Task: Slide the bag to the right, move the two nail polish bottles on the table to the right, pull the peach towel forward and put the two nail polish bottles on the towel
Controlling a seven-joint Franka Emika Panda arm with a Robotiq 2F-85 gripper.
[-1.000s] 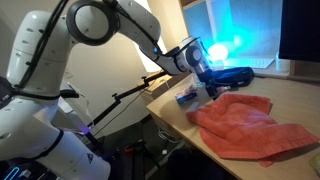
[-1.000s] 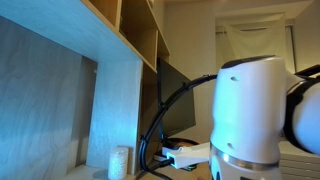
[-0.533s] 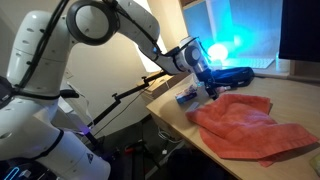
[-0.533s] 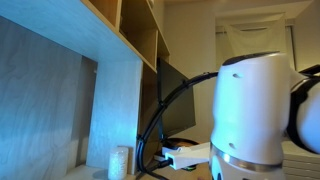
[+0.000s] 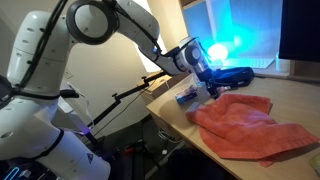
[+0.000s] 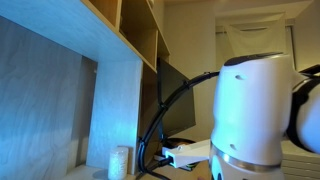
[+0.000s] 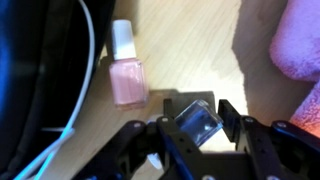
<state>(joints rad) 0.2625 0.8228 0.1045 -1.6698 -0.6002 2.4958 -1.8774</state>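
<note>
- Your gripper (image 7: 200,128) has its jaws about half closed on the grey bottle (image 7: 200,120); in the wrist view the bottle sits tilted between the 2 fingers (image 7: 232,118), low over the table (image 7: 190,50), and it looks gripped rather than merely straddled.
- This reads as the carry of 1 of the 2 bottles; whether it goes to the right first or straight onto the towel (image 7: 300,45) can't be told from here, so judge by where the towel lies for you.
- Lift straight up before you travel; the bottle is tiny and smooth, and a sideways start could twist it out of the fingers.
- Keep the grip steady; no squeeze harder, no easing until the bottle rests on something.
- On the towel, choose a flat patch, not a fold; in an exterior view the cloth (image 5: 245,125) is rumpled, and a small bottle could tip or roll there.
- Set it down low, then open; don't drop it.
- The pink bottle (image 7: 124,72) lies on its side, white cap toward the top of the wrist view; it is left of the jaws and beyond them, clearly apart, beside a dark object (image 7: 35,70) with a white cord at the left edge.
- The towel's edge shows at the upper right of that view, on the opposite side from the pink bottle.
- The bag is the dark shape just beyond the gripper in an exterior view.
</note>
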